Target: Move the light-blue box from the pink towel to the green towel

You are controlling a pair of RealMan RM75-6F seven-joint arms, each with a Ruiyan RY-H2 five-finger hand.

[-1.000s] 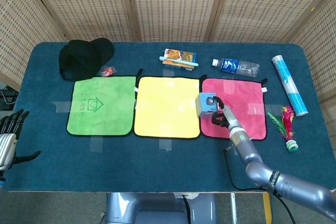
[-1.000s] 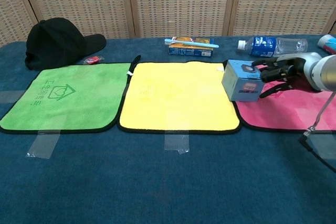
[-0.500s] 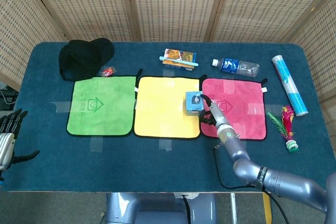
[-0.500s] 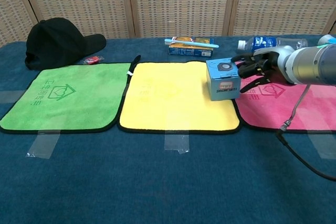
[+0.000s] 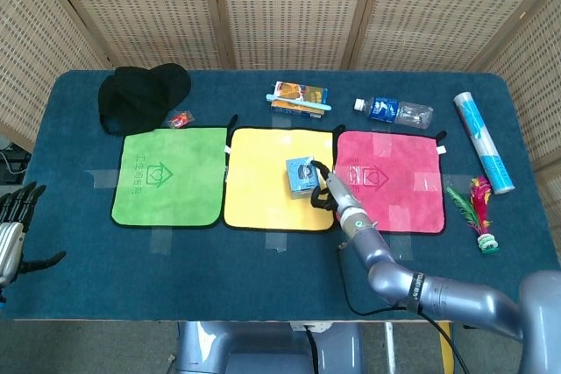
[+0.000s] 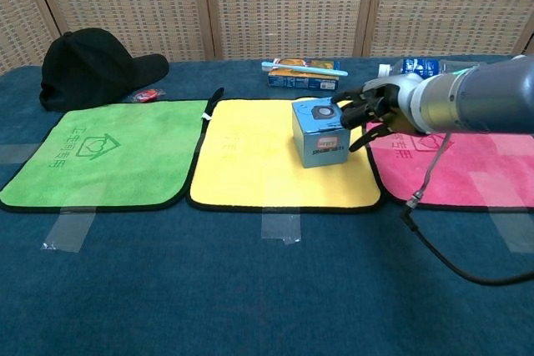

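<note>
My right hand (image 6: 365,112) (image 5: 323,188) pushes the light-blue box (image 6: 320,132) (image 5: 301,173) from its right side across the right part of the yellow towel (image 6: 267,156) (image 5: 272,177). The pink towel (image 6: 467,168) (image 5: 394,181) lies behind the hand to the right, with nothing on it. Further left lies the green towel (image 6: 100,152) (image 5: 166,177), also bare. My left hand (image 5: 13,225) hangs off the table's left edge, fingers spread, holding nothing.
A black cap (image 5: 140,94) and a small red item (image 5: 179,118) lie behind the green towel. A toothpaste box with a toothbrush (image 5: 300,97), a water bottle (image 5: 394,111), a blue-white tube (image 5: 482,140) and a feather shuttlecock (image 5: 478,208) occupy the back and right.
My right hand has pushed the box leftward, from the pink towel's left edge onto the yellow towel. The left hand has stayed put.
</note>
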